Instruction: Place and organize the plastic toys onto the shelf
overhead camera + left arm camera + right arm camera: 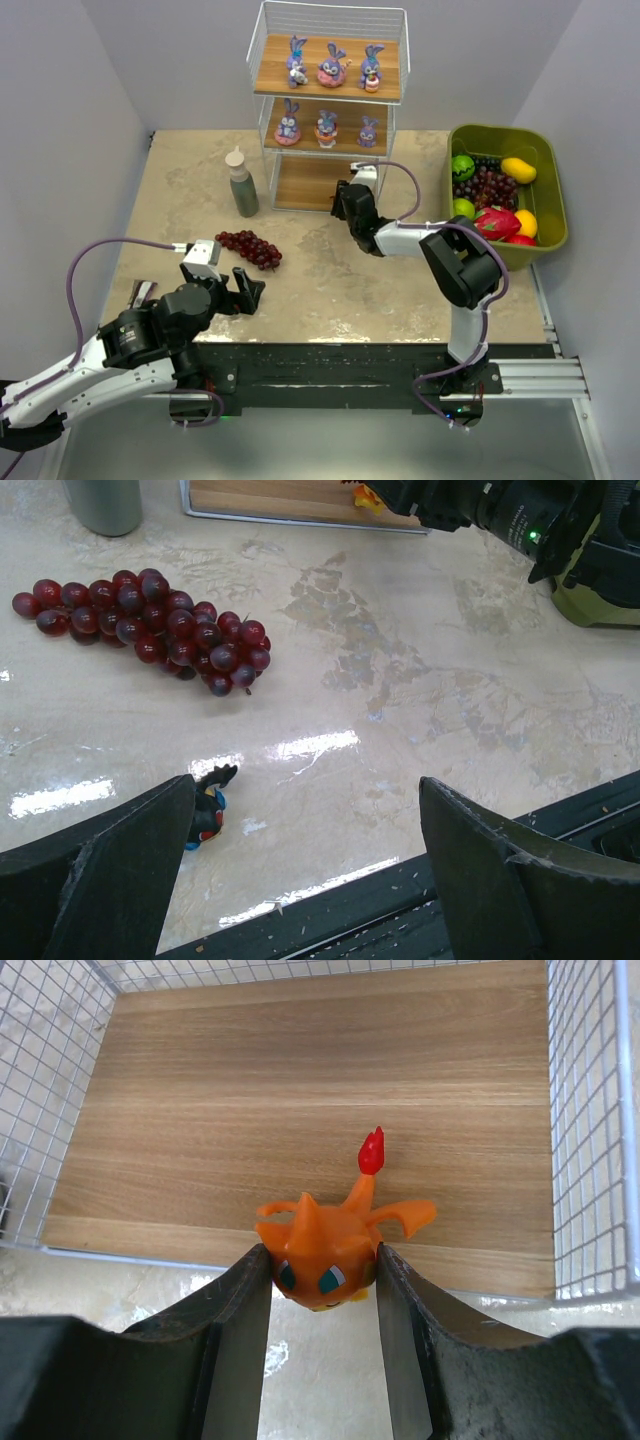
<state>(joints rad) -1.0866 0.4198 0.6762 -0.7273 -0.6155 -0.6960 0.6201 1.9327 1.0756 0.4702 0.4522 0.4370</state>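
Orange creature (322, 1260): clamped between the fingers of the right gripper (323, 1265), at the front edge of the lowest board of the shelf (320, 1090), tail pointing inward. Black bug (208, 805): lying on the table (420, 680), just beside one finger of the left gripper (307, 790), whose jaws stand wide apart and hold nothing. Six bunnies (327, 66): upper two tiers, three each.

the hand (322, 1265) has its two dark fingers (235, 1330) pressed against either side of an orange toy (322, 1245). the toy faces the camera, its red-tipped tail rising behind. it sits at the front edge of the shelf (590, 1140), by the wooden board (300, 1100), with white wire walls left and right. a pale marbled surface (320, 1380) shows below. whether the toy rests on the board is unclear.
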